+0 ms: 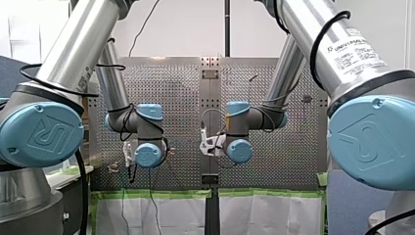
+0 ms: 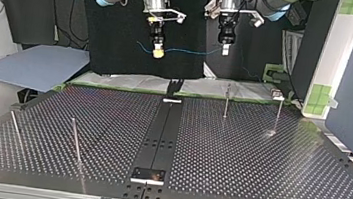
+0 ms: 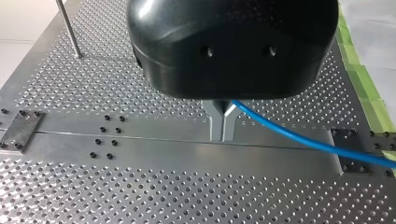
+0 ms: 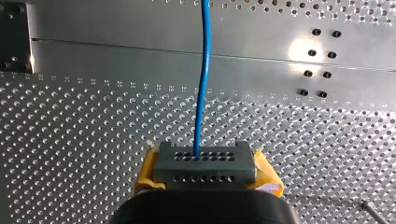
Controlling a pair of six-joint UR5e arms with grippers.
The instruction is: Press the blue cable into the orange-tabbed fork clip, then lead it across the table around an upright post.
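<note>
Blue cable (image 2: 190, 51) hangs in the air above the table (image 2: 258, 159), strung between our two grippers. Our left gripper (image 3: 223, 122) is pinched closed on one stretch of it. Our yellow-padded right gripper (image 4: 205, 164) clamps another stretch, with a short tail hanging beyond. Both grippers are raised well clear of the table.

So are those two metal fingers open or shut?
Shut: my left gripper's fingers meet at their tips, with the cable coming out between them.
</note>
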